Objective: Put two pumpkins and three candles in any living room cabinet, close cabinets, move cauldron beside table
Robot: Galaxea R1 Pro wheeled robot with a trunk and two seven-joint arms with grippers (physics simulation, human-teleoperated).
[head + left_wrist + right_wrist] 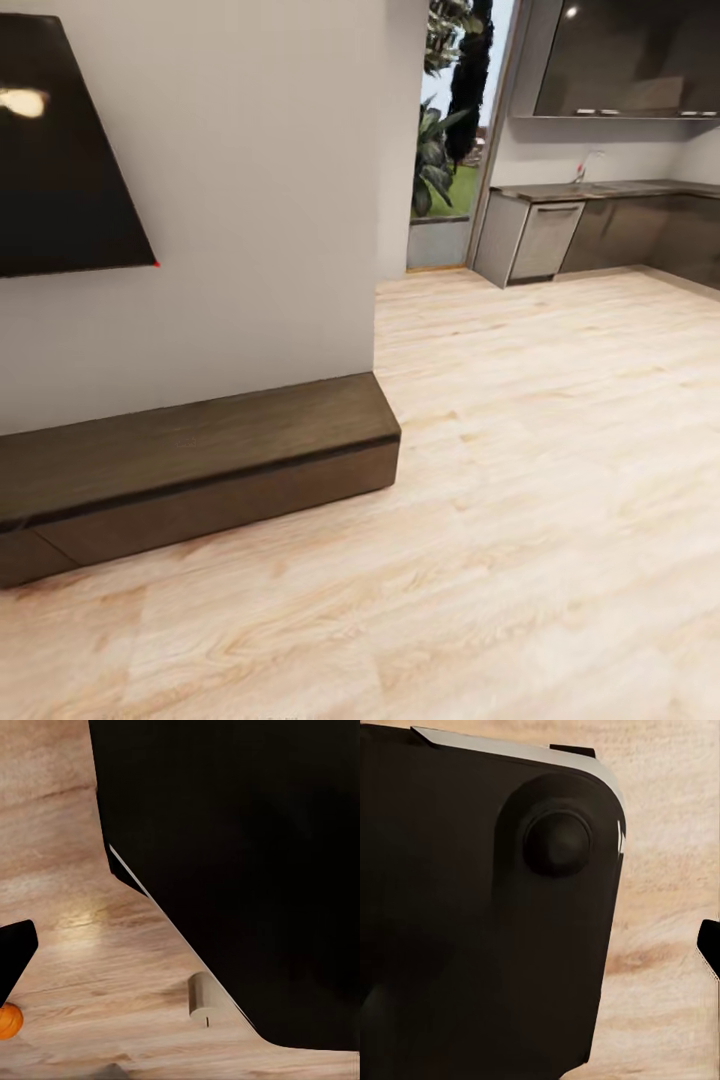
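From the head camera I see the cabinet (200, 470), a long, low dark-brown unit standing on the floor against the base of the pale wall (250, 200). Its drawer fronts sit flush, all closed as far as this view reaches, and its flat top is bare. Its right end finishes at the corner of that wall.

In the left wrist view I see one pumpkin (9, 1020), small and orange, lying on the wooden floor (90, 960), cut by the picture's edge. A dark shape sits just beside it; I cannot tell what it is. Well apart from the pumpkin, a short pale cylinder (202, 999) sits against the edge of a large black body (247, 870).

I cannot tell whether the left pincer is open or closed, and the same holds for the right pincer.

In the right wrist view a black housing (480, 930) with a round knob (556, 841) stands over the light wood floor.

Beyond the cabinet, a dark screen (60, 160) hangs on the wall above its left part. Past the wall's corner, the floor runs to a kitchen counter (600, 190) with grey fronts, and a window (455, 110) shows green plants.
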